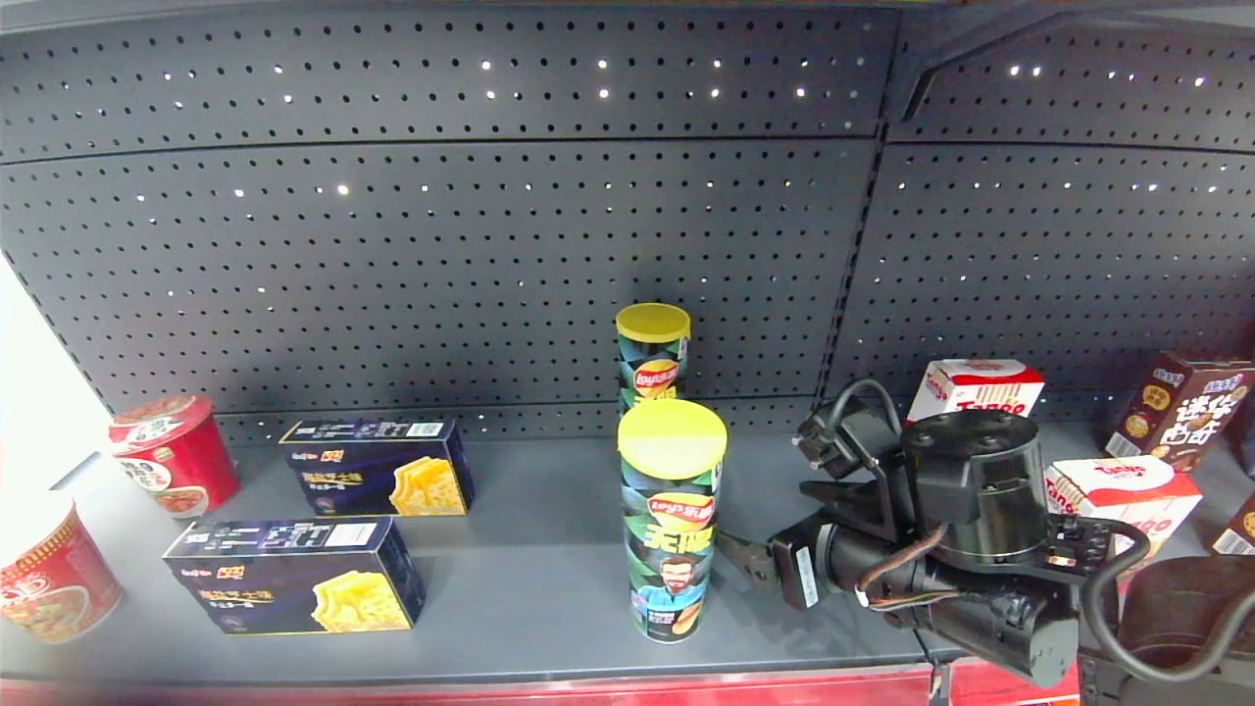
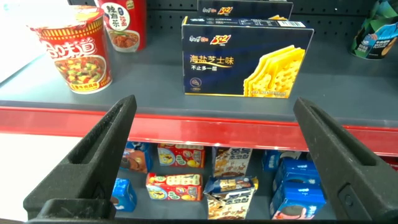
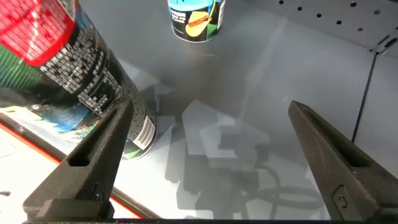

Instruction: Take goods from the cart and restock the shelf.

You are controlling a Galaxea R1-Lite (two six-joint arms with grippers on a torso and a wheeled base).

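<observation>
Two chip cans with yellow lids stand upright mid-shelf, one behind the other: the front can [image 1: 672,520] and the back can [image 1: 652,358]. My right gripper [image 1: 745,554] is low over the shelf just right of the front can. In the right wrist view this gripper [image 3: 210,106] is open with only bare shelf between its fingers. There the front can [image 3: 74,74] stands beside one finger and the back can [image 3: 196,18] is farther off. My left gripper [image 2: 214,102] is open and holds nothing, in front of the red shelf edge [image 2: 199,121], facing a blue cracker box [image 2: 245,59].
Two blue cracker boxes [image 1: 294,574] [image 1: 377,466] and two red noodle cups [image 1: 172,453] [image 1: 49,569] fill the shelf's left. White-and-red boxes [image 1: 976,387] [image 1: 1128,490] and a brown box [image 1: 1181,402] stand on the right. Pegboard [image 1: 441,245] backs the shelf. A lower shelf holds several snack packs [image 2: 230,186].
</observation>
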